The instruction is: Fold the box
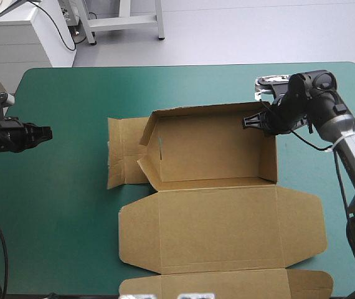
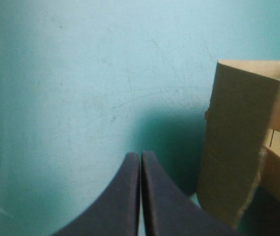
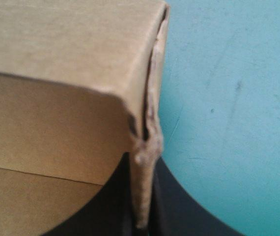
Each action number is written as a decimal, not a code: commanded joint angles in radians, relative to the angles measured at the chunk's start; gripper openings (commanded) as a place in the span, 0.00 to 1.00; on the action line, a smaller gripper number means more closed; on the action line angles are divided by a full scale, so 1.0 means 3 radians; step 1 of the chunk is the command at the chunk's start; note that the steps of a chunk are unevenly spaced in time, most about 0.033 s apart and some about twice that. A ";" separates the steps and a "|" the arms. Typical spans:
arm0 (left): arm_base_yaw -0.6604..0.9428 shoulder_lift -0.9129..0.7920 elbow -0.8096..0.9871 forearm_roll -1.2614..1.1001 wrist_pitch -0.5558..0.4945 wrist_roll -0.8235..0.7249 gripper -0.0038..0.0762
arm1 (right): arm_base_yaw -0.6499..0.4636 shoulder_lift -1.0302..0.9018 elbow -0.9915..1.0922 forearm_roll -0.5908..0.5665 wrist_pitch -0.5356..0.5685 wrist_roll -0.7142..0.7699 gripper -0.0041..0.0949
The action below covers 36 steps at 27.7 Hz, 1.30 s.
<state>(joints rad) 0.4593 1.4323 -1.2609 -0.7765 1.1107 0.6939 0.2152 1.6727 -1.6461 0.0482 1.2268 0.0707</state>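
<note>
The brown box [image 1: 215, 149] stands mid-table as an open tray with its far, near and right walls raised. Its lid [image 1: 221, 227] lies flat toward the table's near edge. At the tray's left end one flap [image 1: 123, 152] sticks up at a slant and an inner flap [image 1: 147, 134] stands angled. My right gripper [image 1: 252, 123] is at the top of the right wall by the far corner; in the right wrist view it [image 3: 142, 162] is shut on the edge of that wall [image 3: 71, 44]. My left gripper [image 1: 45, 132] hovers left of the box, shut [image 2: 140, 155] and empty, with the box's flap [image 2: 238, 147] ahead and to one side.
Teal-green cover [image 1: 71, 187] stretches between my left gripper and the box's left flap. The lid's tuck flap [image 1: 227, 283] reaches the table's near edge. The right arm reaches in along the table's right side [image 1: 352, 156].
</note>
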 commanded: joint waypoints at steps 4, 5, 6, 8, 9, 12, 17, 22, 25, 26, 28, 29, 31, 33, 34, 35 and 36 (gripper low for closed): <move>0.0002 -0.0115 -0.0077 -0.0230 -0.0060 0.0013 0.04 | -0.0013 0.0228 -0.0147 0.0058 0.0059 0.0005 0.03; 0.0002 -0.0115 -0.0077 -0.0230 -0.0060 0.0013 0.04 | -0.0013 0.0330 -0.0147 0.0023 0.0039 0.0033 0.03; 0.0002 -0.0115 -0.0077 -0.0236 -0.0060 0.0013 0.04 | -0.0020 0.0393 -0.0147 0.0015 -0.0017 0.0069 0.03; 0.0002 -0.0115 -0.0077 -0.0251 -0.0122 0.0013 0.04 | -0.0040 0.0496 -0.0174 0.0022 -0.0142 0.0166 0.03; 0.0002 -0.0115 -0.0077 -0.0251 -0.0161 0.0013 0.04 | -0.0071 0.0535 -0.0218 0.0030 -0.0167 0.0204 0.03; 0.0002 -0.0115 -0.0077 -0.0263 -0.0175 0.0013 0.04 | -0.0076 0.0618 -0.0375 0.0032 -0.0179 0.0241 0.03; 0.0002 -0.0115 -0.0077 -0.0283 -0.0175 0.0034 0.04 | -0.0076 0.0699 -0.0572 0.0052 -0.0186 0.0170 0.03; 0.0002 -0.0115 -0.0077 -0.0195 -0.0175 0.0056 0.04 | -0.0076 0.0710 -0.0609 0.0052 -0.0244 0.0165 0.14; 0.0002 -0.0115 -0.0077 -0.0180 -0.0175 0.0056 0.04 | -0.0076 0.0710 -0.0609 0.0052 -0.0259 0.0165 0.31; 0.0002 -0.0115 -0.0077 -0.0180 -0.0175 0.0056 0.04 | -0.0076 0.0710 -0.0609 0.0052 -0.0259 0.0165 0.38; 0.0002 -0.0115 -0.0077 -0.0173 -0.0175 0.0056 0.04 | -0.0076 0.0710 -0.0609 0.0024 -0.0259 0.0186 0.51; 0.0002 -0.0115 -0.0077 -0.0175 -0.0175 0.0056 0.04 | -0.0076 0.0710 -0.0609 0.0017 -0.0259 0.0187 0.57; 0.0002 -0.0109 -0.0077 -0.0175 -0.0192 0.0056 0.04 | -0.0076 0.0704 -0.0634 -0.0008 -0.0246 0.0213 0.65; 0.0002 -0.0109 -0.0077 -0.0166 -0.0201 0.0056 0.04 | -0.0076 0.0704 -0.0731 -0.0041 -0.0117 0.0220 0.65; 0.0002 -0.0109 -0.0077 -0.0166 -0.0201 0.0056 0.04 | -0.0076 0.0704 -0.0798 -0.0039 -0.0019 0.0220 0.65; 0.0002 -0.0109 -0.0077 -0.0166 -0.0201 0.0056 0.04 | -0.0076 0.0704 -0.0879 -0.0048 0.0070 0.0213 0.65; 0.0002 -0.0109 -0.0077 -0.0166 -0.0201 0.0056 0.04 | -0.0076 0.0680 -0.0896 -0.0028 0.0067 0.0189 0.65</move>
<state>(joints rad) 0.4593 1.4323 -1.2601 -0.7777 1.0706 0.7090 0.2007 1.9377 -1.8503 0.0450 1.2177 0.1363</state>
